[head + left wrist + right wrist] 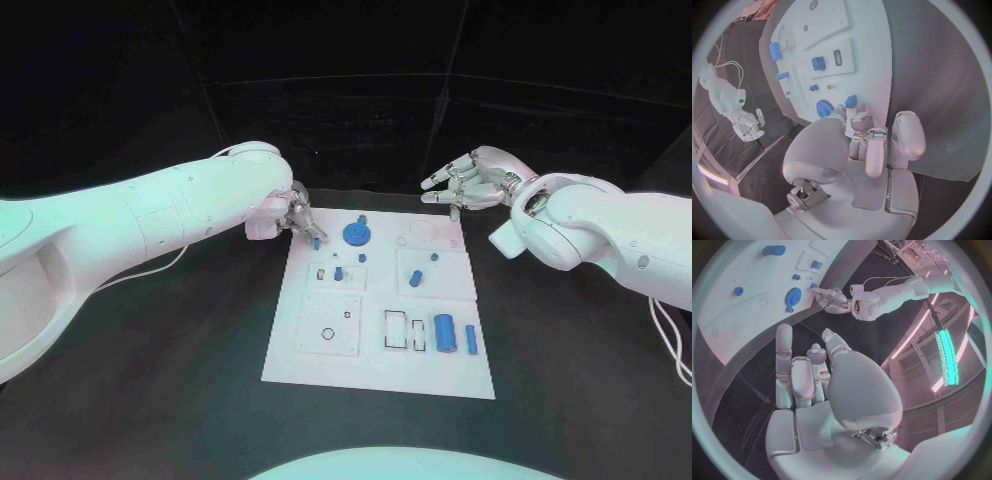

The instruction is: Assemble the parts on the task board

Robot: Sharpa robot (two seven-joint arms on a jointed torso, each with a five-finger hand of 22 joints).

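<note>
The white task board (378, 345) lies in the middle of the black table. My left hand (296, 215) is at the board's far left corner and holds nothing, its fingertips just over a small blue peg (316, 242); the left wrist view shows the peg (851, 101) just beside the blue gear (823, 107). The gear (359, 235) sits on the board's far edge. My right hand (469, 180) hovers above the far right corner, fingers spread and holding nothing. In the right wrist view its fingers (786, 360) point toward the board.
Other blue parts are on the board: a cylinder (446, 331) and a slim bar (470, 338) near the right edge, a block (415, 278) mid-board, and a small peg (339, 272). Bare black table (173, 380) surrounds the board.
</note>
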